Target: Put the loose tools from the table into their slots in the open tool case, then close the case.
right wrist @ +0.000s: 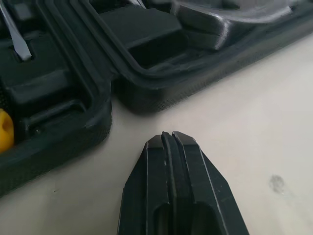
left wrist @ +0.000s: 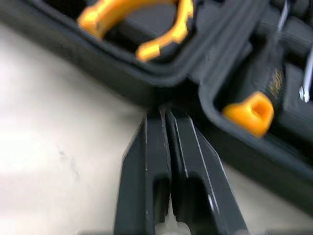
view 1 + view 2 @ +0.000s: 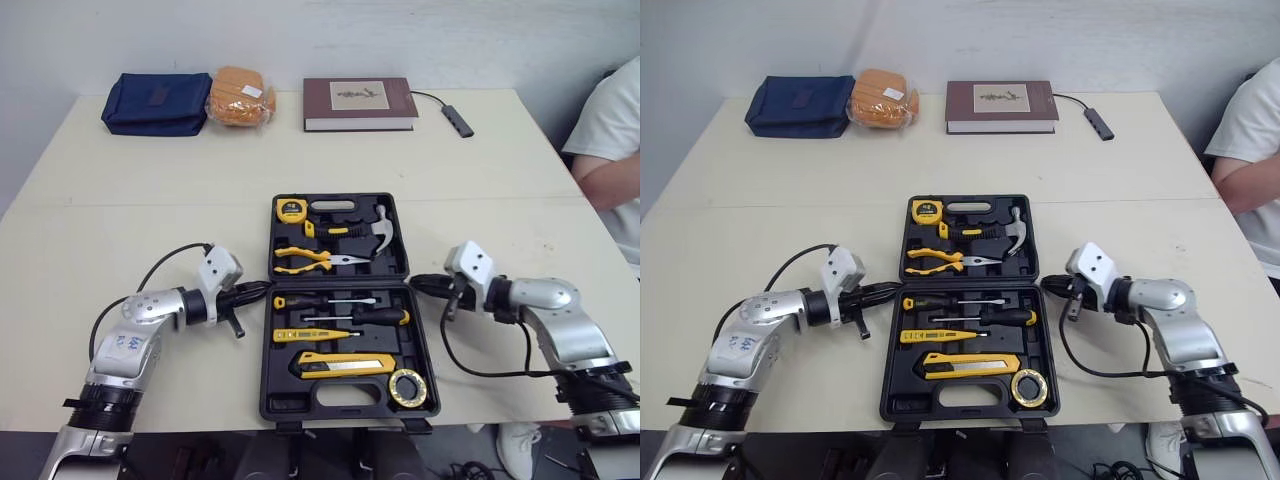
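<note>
Closure seems the remaining step: the tool case point(image 3: 283, 403), open mid-way across the worktop point(image 3: 150, 180) with tools point(image 3: 345, 365) slotted, looks rigid and fairly heavy, best lifted by its far half's side edges, while left gripper point(image 3: 264, 288) and right gripper point(image 3: 414, 281) flank the hinge, fingers together, empty.

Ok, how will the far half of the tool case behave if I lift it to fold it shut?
Likely stiff: the tool case looks like moulded hard plastic. Probably heavy for its size, since the far half carries the hammer, pliers and tape measure. It should pivot at the middle hinge.
</note>
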{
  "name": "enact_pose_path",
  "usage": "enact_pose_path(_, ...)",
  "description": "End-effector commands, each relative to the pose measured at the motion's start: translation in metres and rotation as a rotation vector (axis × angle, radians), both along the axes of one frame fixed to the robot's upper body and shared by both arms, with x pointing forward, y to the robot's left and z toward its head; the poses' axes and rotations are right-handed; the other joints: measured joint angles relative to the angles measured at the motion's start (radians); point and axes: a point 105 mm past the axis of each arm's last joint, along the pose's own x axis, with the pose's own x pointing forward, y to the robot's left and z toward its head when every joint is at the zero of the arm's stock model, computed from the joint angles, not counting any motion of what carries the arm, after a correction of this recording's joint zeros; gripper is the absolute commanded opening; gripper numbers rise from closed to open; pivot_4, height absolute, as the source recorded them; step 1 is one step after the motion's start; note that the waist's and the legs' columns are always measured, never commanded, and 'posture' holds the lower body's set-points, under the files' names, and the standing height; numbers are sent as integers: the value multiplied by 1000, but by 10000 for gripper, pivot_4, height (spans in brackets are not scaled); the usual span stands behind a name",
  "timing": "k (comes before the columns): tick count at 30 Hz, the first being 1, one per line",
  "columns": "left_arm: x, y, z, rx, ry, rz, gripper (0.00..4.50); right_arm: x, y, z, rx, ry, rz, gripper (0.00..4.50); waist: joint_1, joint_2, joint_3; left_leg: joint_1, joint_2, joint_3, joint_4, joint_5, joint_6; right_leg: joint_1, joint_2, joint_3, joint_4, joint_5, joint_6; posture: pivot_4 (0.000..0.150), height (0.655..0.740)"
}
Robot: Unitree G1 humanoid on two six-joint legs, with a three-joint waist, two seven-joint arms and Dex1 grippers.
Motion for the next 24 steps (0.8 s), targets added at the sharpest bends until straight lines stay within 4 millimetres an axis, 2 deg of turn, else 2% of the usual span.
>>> enact_pose_path(1,8,-4,10,-9,-45,15,509,-6,16,8,-4,3,72,0,0,0,0,0,0,0,0,0,0,0,0,0,0,0,0,1500,7400)
enact_pose_path(6,15,-5,12,-19,-45,36,509,-4,23,15,11,-2,77,0,-1,0,0,0,0,0,0,0,0,0,0,0,2,0,0,1500,7400)
enact_pose_path(13,24,-3,9,-5,-35,79,509,17,25,24,-12,-41,36,0,-10,-1,0,0,0,0,0,1,0,0,0,0,3,0,0,1500,7400)
enact_pose_path(24,28,0,8,-1,-36,112,509,32,31,22,-36,-46,44,0,-13,-1,0,0,0,0,1,1,0,0,0,0,4,0,0,1500,7400)
